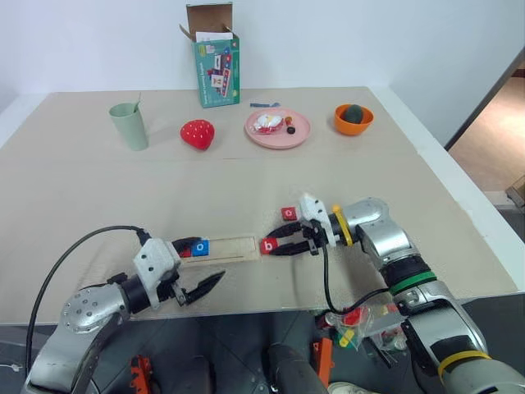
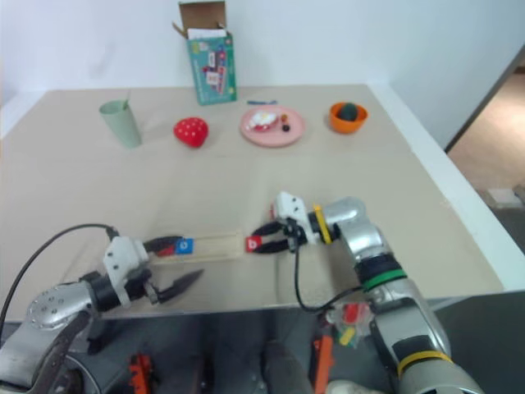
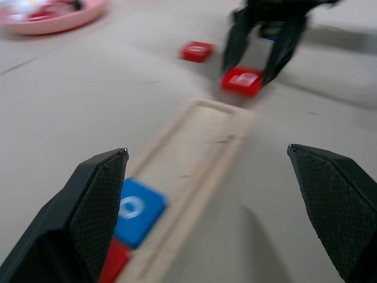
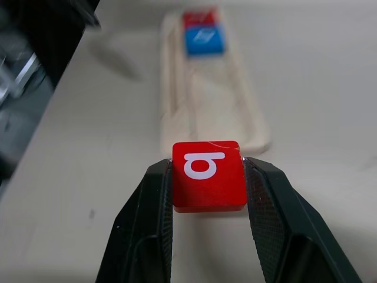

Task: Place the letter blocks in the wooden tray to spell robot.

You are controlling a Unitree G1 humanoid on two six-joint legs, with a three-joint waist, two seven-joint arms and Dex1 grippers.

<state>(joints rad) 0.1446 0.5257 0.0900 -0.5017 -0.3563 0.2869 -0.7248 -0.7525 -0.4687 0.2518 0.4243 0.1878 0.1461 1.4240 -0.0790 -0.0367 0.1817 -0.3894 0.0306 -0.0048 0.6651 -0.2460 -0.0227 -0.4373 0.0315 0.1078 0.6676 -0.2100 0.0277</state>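
Now: seat the "b" third in the tray.

Left gripper (image 1: 199, 287) hangs wide open and empty by the tray (image 1: 234, 248), whose left end holds a red block (image 1: 185, 252) then the blue "o" (image 1: 202, 247). Right gripper (image 4: 206, 194) pinches the red "b" (image 4: 207, 175) just off the tray's right end; carry it left, level, down beside "o". Another red block (image 1: 289, 214) lies near.

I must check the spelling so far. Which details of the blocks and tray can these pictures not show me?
- Red block at the wooden tray's far left end: letter blurred; left pincer partly covers it in head views.
- Loose red block on the table: letter too small.
- Red b block in the right pincer: whether it rests on the table is unclear.
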